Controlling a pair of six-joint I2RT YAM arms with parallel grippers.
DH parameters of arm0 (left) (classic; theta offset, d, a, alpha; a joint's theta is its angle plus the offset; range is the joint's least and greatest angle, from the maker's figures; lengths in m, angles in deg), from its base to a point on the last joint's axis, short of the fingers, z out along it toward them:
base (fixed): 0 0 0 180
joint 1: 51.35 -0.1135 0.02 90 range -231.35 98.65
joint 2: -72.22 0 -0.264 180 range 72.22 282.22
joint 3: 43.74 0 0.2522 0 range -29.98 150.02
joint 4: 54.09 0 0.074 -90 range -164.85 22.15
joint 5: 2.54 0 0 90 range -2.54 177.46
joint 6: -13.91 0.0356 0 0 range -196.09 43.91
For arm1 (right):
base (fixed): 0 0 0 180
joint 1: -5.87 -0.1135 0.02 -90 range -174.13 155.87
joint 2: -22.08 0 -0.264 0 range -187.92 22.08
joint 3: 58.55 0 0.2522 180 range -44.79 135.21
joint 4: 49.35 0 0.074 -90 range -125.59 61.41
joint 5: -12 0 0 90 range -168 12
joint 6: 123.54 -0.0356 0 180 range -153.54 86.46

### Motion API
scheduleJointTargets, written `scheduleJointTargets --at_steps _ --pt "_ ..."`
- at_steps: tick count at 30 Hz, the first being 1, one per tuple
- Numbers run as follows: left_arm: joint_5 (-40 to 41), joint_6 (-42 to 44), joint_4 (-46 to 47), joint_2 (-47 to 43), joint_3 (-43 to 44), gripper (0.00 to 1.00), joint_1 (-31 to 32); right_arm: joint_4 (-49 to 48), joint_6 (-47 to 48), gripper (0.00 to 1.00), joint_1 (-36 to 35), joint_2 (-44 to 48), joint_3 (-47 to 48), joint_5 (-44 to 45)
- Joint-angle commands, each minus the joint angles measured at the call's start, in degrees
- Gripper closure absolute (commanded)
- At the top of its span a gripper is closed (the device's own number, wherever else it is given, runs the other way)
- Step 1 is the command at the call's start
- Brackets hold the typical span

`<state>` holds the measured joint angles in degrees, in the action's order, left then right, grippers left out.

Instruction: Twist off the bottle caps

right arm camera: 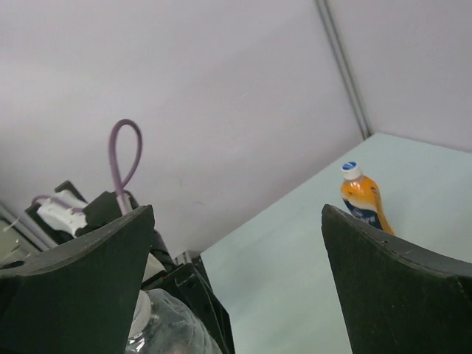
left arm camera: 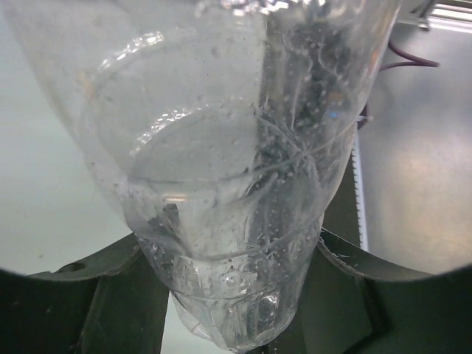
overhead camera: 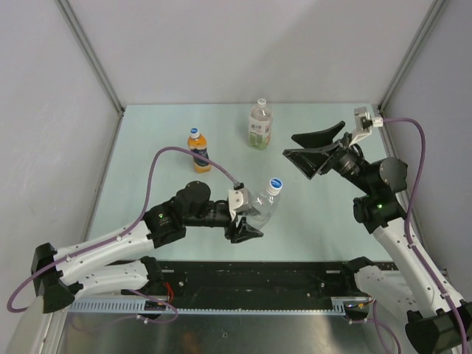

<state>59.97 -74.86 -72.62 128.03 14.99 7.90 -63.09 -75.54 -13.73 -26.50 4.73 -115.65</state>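
The left hand (overhead camera: pixel 249 220) clamps a clear bottle (overhead camera: pixel 259 210) at a tilt over the near tabletop (overhead camera: pixel 317 221), its blue cap (overhead camera: pixel 275 184) on the neck. The right hand (overhead camera: pixel 296 147) hovers nearby, spread wide and holding nothing. Behind them, an orange bottle (overhead camera: pixel 199 155) with a second blue cap (overhead camera: pixel 195 133) and a labelled bottle (overhead camera: pixel 259 129) with a whitish cap (overhead camera: pixel 260 102) stand upright.

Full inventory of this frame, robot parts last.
orange plastic drink bottle: 1, orange, upright, far left-centre.
clear plastic bottle with green label: 1, transparent, upright, far centre.
clear unlabelled plastic bottle: 1, transparent, tilted, near centre.
blue-and-white round screw caps: 2, on orange and unlabelled bottles.
whitish translucent screw cap: 1, on green-label bottle.
pale green table: 1.
purple cables: 2, one per arm.
left fingers: black, shut on unlabelled bottle.
right fingers: black, open, right side.
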Motion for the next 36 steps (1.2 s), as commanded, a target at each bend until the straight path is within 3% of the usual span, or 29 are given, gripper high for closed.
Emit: scheduleJointTargets --at_steps 1,10,20,27,36 --pt "8.86 0.91 2.23 -1.14 0.15 1.0 0.08 6.53 0.31 0.01 -0.11 0.39 3.35 6.88" --pt "24.6 -1.55 1.12 0.09 0.7 1.0 0.23 17.39 3.73 0.01 -6.92 0.24 6.37 20.44" --pt "52.71 -6.91 -4.6 7.21 5.5 1.0 3.5 29.29 8.41 0.01 -20.1 -3.2 12.74 42.02" --pt "66.87 -11.59 -9.06 12.77 10.11 1.0 5.93 34.49 10.48 0.01 -26.42 -8.85 17.79 52.84" --pt "75.96 -12.08 -13.54 20.05 16.57 1.0 7.96 35.6 10.54 0.01 -28.34 -16.17 22.23 53.83"
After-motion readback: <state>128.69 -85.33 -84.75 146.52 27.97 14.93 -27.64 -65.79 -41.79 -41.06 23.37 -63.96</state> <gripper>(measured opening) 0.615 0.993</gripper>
